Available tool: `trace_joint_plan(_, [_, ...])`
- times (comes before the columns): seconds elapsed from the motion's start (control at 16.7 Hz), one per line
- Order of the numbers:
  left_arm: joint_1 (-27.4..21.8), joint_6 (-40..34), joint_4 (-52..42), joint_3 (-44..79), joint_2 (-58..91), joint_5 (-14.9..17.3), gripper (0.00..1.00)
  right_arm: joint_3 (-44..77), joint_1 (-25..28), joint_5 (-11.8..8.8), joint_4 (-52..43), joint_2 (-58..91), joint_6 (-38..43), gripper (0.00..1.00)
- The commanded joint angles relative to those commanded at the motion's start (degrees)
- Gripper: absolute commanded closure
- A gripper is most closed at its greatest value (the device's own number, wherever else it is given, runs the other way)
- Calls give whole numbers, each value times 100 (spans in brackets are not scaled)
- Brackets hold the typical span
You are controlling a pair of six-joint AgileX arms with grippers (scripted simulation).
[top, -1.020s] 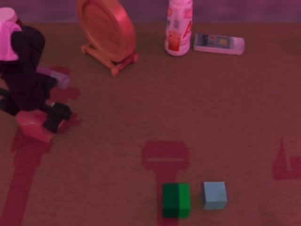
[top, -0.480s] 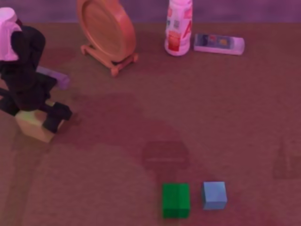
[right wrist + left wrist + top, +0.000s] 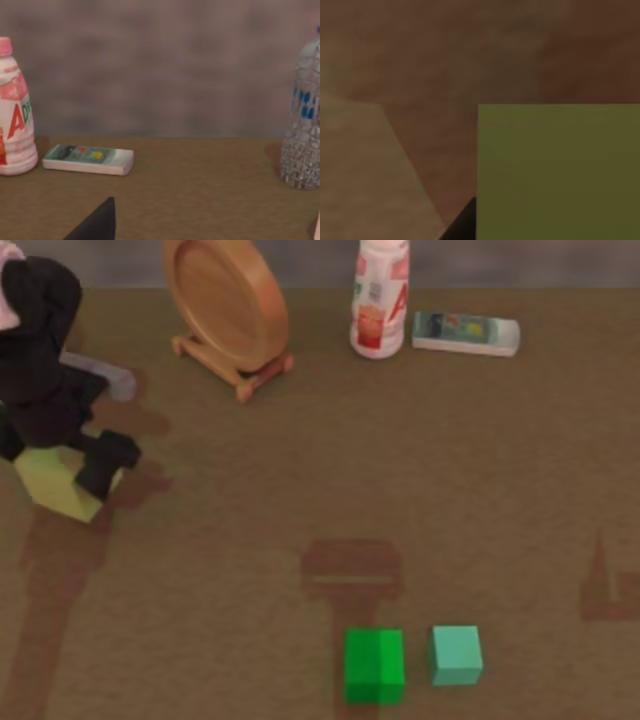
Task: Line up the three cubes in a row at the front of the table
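Left hand [image 3: 75, 468] grips the yellow-green cube [image 3: 50, 485] at the table's [image 3: 400, 490] left side.

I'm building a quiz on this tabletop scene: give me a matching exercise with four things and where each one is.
Things:
1. pale yellow-green cube
2. bright green cube
3. teal cube
4. remote control

Places:
A. lying at the back, beside the pink-capped bottle
B. front of the table, left one of a pair
C. in the left gripper, at the table's left
D. front, right one of a pair

Pairs: 1-C, 2-B, 3-D, 4-A
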Motion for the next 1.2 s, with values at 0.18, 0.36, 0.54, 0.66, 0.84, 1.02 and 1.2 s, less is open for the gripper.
trace_joint_plan(0.18, [33,-3,-440,260,-225,-6,100,0,0,0,0,0,0,0])
trace_joint_plan(0.36, [35,-3,-467,278,-249,-6,100,0,0,0,0,0,0,0])
trace_joint_plan(0.54, [-57,-69,-458,245,-244,-8,100,0,0,0,0,0,0,0])
trace_joint_plan(0.66, [-289,-381,-461,139,-336,-11,100,0,0,0,0,0,0,0])
trace_joint_plan(0.84, [-871,-1268,-445,-194,-632,-18,100,0,0,0,0,0,0,0])
trace_joint_plan(1.02, [-1637,-2594,-414,-721,-1073,-21,100,0,0,0,0,0,0,0])
trace_joint_plan(1.2, [-2481,-4151,-387,-1304,-1547,-20,100,0,0,0,0,0,0,0])
